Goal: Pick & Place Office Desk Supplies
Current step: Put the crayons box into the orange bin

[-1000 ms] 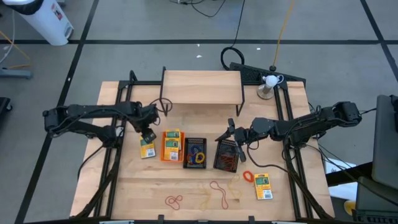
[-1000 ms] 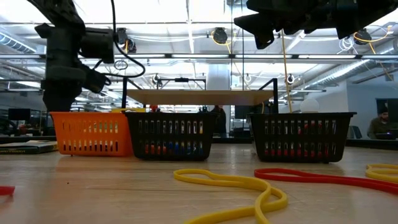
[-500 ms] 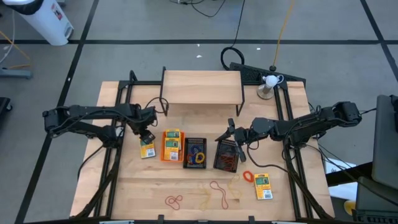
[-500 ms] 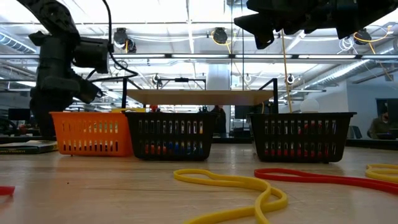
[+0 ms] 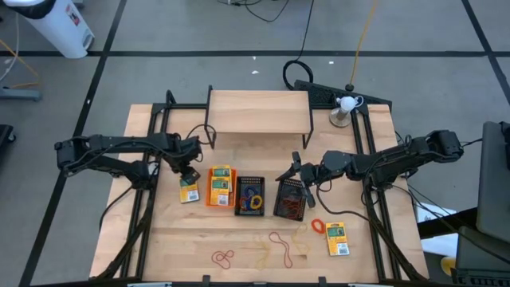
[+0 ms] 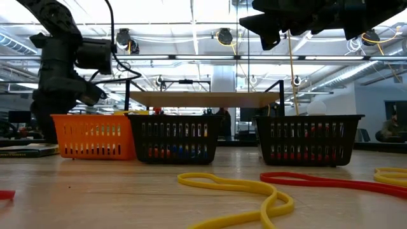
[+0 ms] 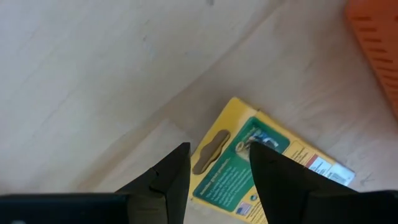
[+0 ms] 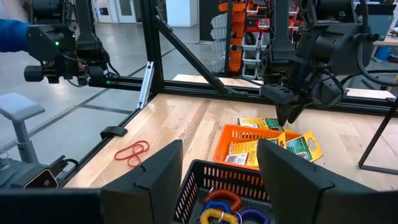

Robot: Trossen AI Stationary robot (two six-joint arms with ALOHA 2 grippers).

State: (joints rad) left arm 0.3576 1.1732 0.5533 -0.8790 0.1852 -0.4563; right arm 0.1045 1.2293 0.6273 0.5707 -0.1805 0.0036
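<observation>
A yellow-and-green pack point(image 5: 189, 191) lies flat on the table just left of the orange bin point(image 5: 220, 186), which holds more packs. My left gripper point(image 7: 217, 173) points down over the pack's hang-tab end point(image 7: 211, 152), open, with a fingertip above each side of it. No touch shows. My right gripper point(image 8: 217, 180) is open and level, with nothing between its fingers. It hovers over the right black bin point(image 5: 290, 198) and faces the middle black bin point(image 8: 217, 202), which holds blue, yellow and purple bands. Another pack point(image 5: 338, 238) lies at the near right.
The wooden shelf point(image 5: 259, 112) stands at the far middle. Loose bands lie on the near table: an orange one point(image 5: 318, 226), red ones point(image 5: 222, 257) point(image 5: 280, 247), and two yellow ones point(image 6: 235, 187). Black frame rails run along both table sides.
My left gripper has sunk a little toward the pack beside the orange bin and rolled slightly. Its fingers have stayed apart.
</observation>
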